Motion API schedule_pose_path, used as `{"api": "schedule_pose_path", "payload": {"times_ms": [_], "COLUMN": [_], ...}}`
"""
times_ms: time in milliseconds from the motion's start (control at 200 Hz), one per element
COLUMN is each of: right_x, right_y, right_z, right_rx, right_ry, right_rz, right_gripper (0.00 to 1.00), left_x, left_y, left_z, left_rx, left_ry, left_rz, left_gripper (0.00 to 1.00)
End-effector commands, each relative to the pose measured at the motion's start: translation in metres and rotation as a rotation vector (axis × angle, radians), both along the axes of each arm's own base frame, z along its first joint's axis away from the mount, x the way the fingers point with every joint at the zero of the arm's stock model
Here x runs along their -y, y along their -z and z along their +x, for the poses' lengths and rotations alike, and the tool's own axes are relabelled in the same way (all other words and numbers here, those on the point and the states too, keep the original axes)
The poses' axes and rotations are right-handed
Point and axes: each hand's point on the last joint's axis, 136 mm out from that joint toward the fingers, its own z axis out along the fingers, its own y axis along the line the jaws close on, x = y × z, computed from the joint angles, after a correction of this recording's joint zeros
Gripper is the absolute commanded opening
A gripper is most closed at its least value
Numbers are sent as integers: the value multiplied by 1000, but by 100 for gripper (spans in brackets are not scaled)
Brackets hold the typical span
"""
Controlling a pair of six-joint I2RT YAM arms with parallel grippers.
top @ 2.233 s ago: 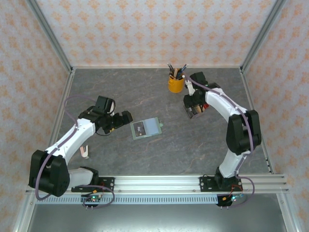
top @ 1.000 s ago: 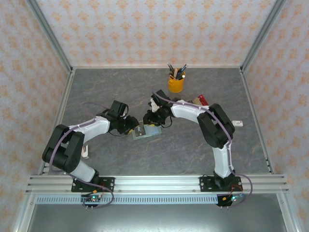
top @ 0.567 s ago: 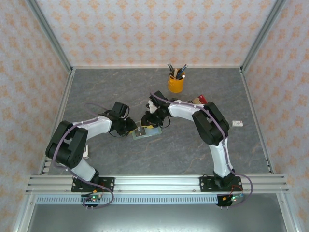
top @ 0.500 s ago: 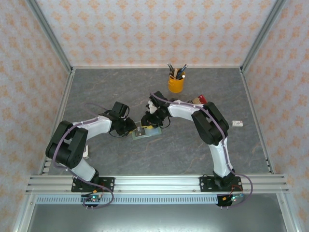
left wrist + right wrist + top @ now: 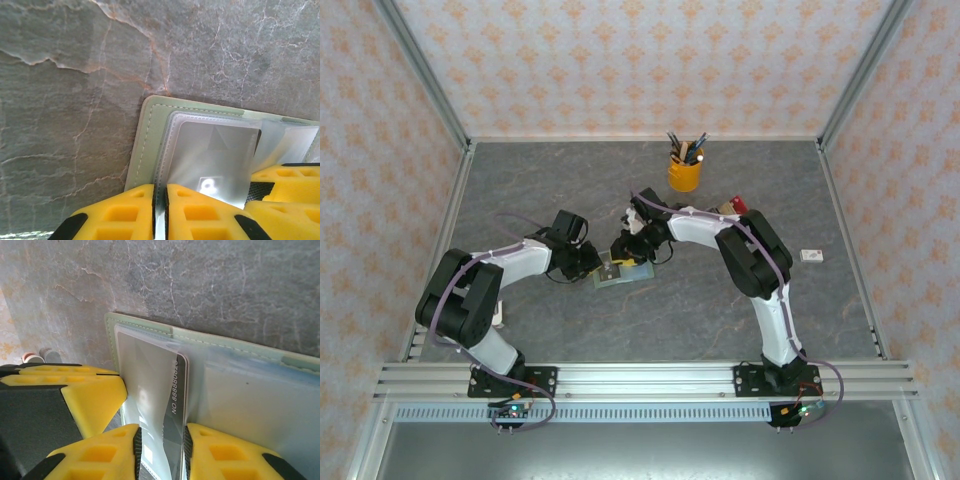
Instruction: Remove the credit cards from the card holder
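The sage-green card holder [image 5: 623,276] lies open on the stone table, its clear inner sleeves facing up. My left gripper [image 5: 597,264] is at its left end, and in the left wrist view the gripper [image 5: 160,212] is closing on the edge of a clear sleeve beside the green cover [image 5: 144,145]. My right gripper [image 5: 623,252] comes in from the far side. In the right wrist view this gripper [image 5: 161,452] is part open around a dark numbered credit card [image 5: 179,390] still inside its sleeve, above the green cover [image 5: 235,346]. The two grippers almost touch.
A yellow cup of pens [image 5: 684,173] stands at the back. A cluster of dark, tan and red blocks [image 5: 731,206] sits just behind the right arm's elbow. A small white piece [image 5: 810,256] lies at the right, and a pale item [image 5: 497,314] by the left arm's elbow.
The right arm swung from the back right to the card holder. The left gripper moved in to the holder's left end and its jaws nearly closed on the sleeve edge.
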Motion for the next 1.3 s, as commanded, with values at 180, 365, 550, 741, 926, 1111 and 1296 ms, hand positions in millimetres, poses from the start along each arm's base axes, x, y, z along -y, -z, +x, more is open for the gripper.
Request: {"api": "schedule_pose_path", "payload": {"times_ms": [180, 365, 550, 741, 926, 1111, 1296], "right_x": [-27, -29, -27, -23, -19, -15, -13], "right_y": [-23, -32, -46, -47, -43, -32, -20], "right_z": [-3, -4, -8, -13, -16, -15, -15], "right_rx": [-26, -17, 3, -2, -3, 3, -5], "right_ry": [-22, -23, -30, -37, -30, -29, -46], "right_rz": [193, 228, 265, 257, 241, 184, 142], "right_gripper": [30, 28, 26, 25, 24, 24, 24], "left_x": [-15, -16, -20, -23, -23, -23, -23], "left_y": [33, 36, 39, 42, 43, 43, 43], "left_z": [-27, -28, -29, -31, -31, -31, -31], "left_rx": [-103, -112, -122, -132, -131, -133, -134], "left_ry": [14, 14, 15, 14, 16, 19, 21], "left_rz": [84, 92, 112, 127, 130, 128, 126], "left_gripper": [11, 9, 8, 6, 6, 5, 4]}}
